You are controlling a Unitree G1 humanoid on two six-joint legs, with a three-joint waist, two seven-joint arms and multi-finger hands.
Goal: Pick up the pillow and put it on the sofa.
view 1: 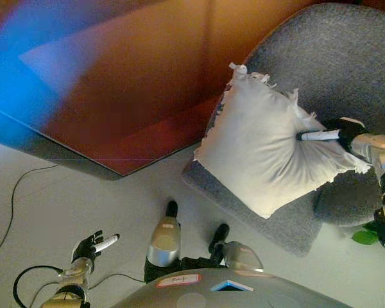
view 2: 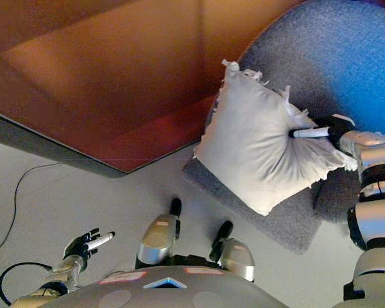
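One hand did the work. Nearest us, our left hand (view 1: 90, 247) hung idle low at the left over the pale floor (view 1: 64, 199), fingers loosely spread, holding nothing.

Further out, our right hand (view 1: 339, 133) had its fingers pinched into the right edge of the white pillow (view 1: 263, 144), bunching the cloth there. Pillow sat over the front of the grey sofa (view 1: 346, 58) seat, apparently resting on it, lower corner just inside the front edge toward us.

For the placing step we judged: carry the pillow deeper onto the seat before letting go, so the lower corner stays clear of the edge; lower it flat, then release. One-edge grip means sag and swing, so go slowly.

Orientation: pillow lay diamond-wise, long diagonal running from the frayed top corner at the far left down to the near corner at lower right; face tipped up toward us. Farthest, an orange-brown slanted panel (view 1: 135, 83) stood left of the sofa.
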